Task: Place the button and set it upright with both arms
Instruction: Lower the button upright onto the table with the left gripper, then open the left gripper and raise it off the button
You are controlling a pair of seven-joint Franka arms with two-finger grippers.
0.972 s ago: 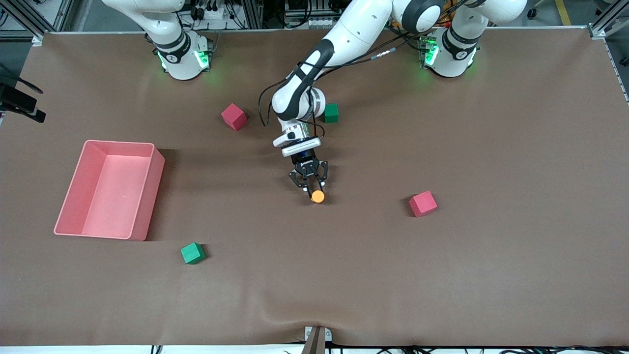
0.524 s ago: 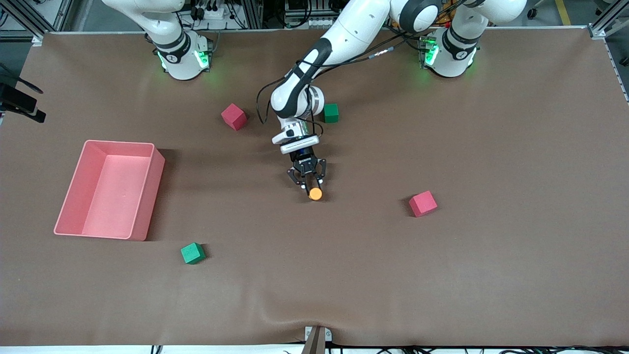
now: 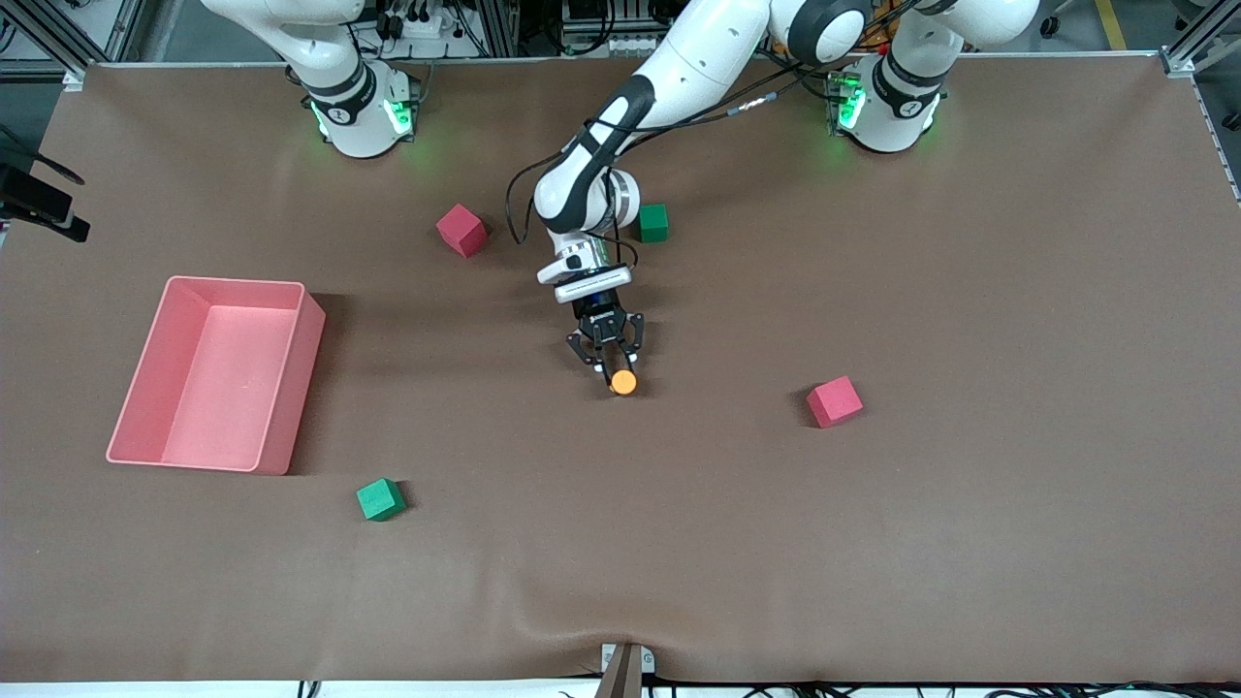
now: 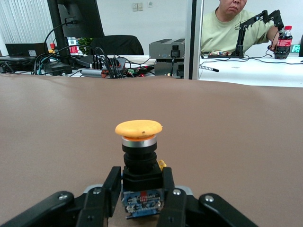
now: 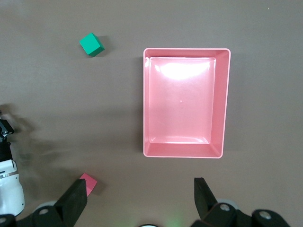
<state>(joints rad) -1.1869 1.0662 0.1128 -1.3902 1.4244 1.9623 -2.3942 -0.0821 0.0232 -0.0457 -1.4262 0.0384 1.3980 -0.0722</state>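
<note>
Bin pink, holds nothing; left tool clamps button; right tool waits, spread.

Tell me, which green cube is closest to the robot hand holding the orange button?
The green cube beside the left arm's wrist, near the bases. The other green cube sits much nearer the front camera, by the pink bin.

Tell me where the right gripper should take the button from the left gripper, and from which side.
Probably at the silver collar and upper black body of the button, just under the orange cap. The left gripper is shut on the lower body, so only the upper part is bare. The wide cap overhangs the neck, so come from the side, across the left gripper's fingers. The right gripper is open over the pink bin.
</note>
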